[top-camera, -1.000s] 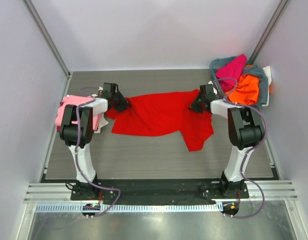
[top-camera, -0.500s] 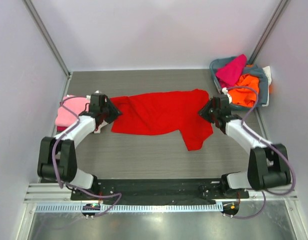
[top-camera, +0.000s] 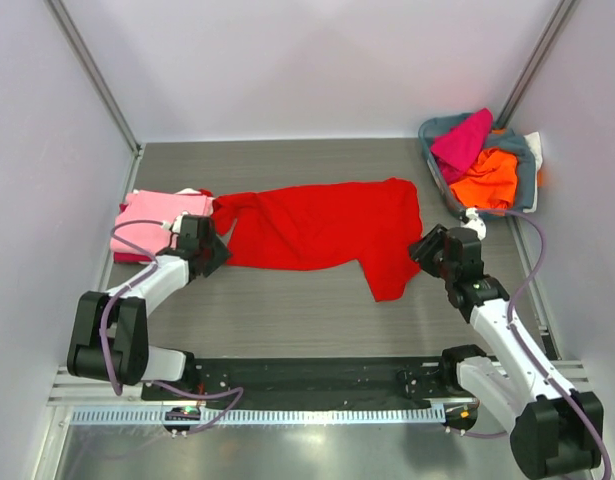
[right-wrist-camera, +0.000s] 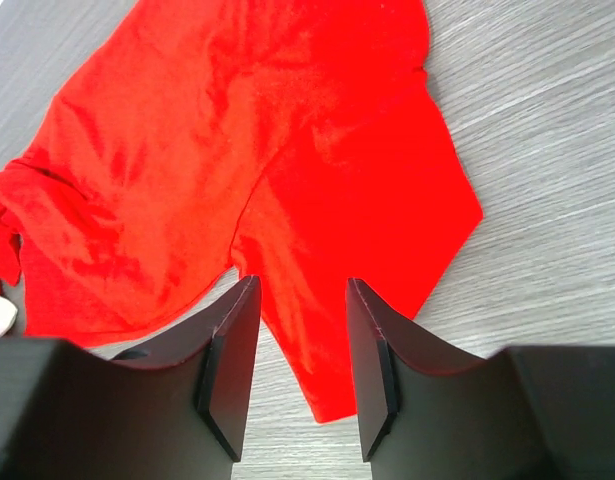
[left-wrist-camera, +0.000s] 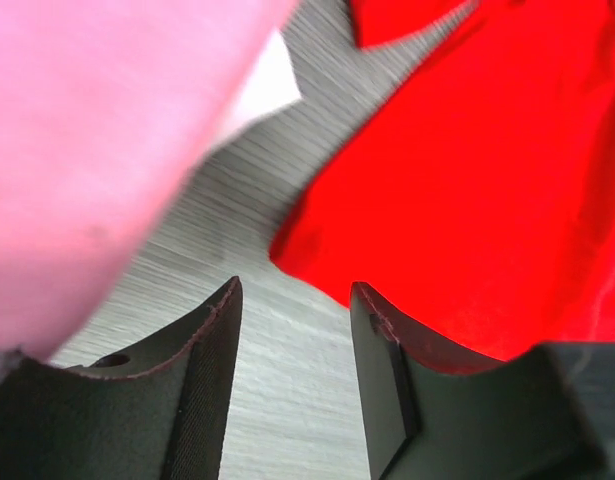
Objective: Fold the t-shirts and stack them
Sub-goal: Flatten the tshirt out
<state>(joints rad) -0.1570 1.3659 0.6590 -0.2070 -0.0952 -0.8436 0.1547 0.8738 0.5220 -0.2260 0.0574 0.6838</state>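
Observation:
A bright red t-shirt (top-camera: 322, 228) lies spread and crumpled across the middle of the table, one corner hanging toward the near side. It also shows in the left wrist view (left-wrist-camera: 467, 170) and the right wrist view (right-wrist-camera: 237, 170). A folded pink t-shirt (top-camera: 152, 218) lies at the left, with white cloth under it (left-wrist-camera: 262, 90). My left gripper (top-camera: 215, 252) is open and empty, just off the red shirt's near left edge. My right gripper (top-camera: 424, 250) is open and empty, just right of the shirt's hanging corner. In both wrist views the jaws stand apart with nothing between them.
A grey-blue basket (top-camera: 527, 175) stands at the back right corner, holding magenta (top-camera: 463, 138), orange (top-camera: 487, 178) and white shirts. Metal frame posts rise at both back corners. The dark table's near edge runs along the arm bases.
Both arms have pulled back toward the near side and let go of the red shirt's ends. The shirt now lies flat on the table.

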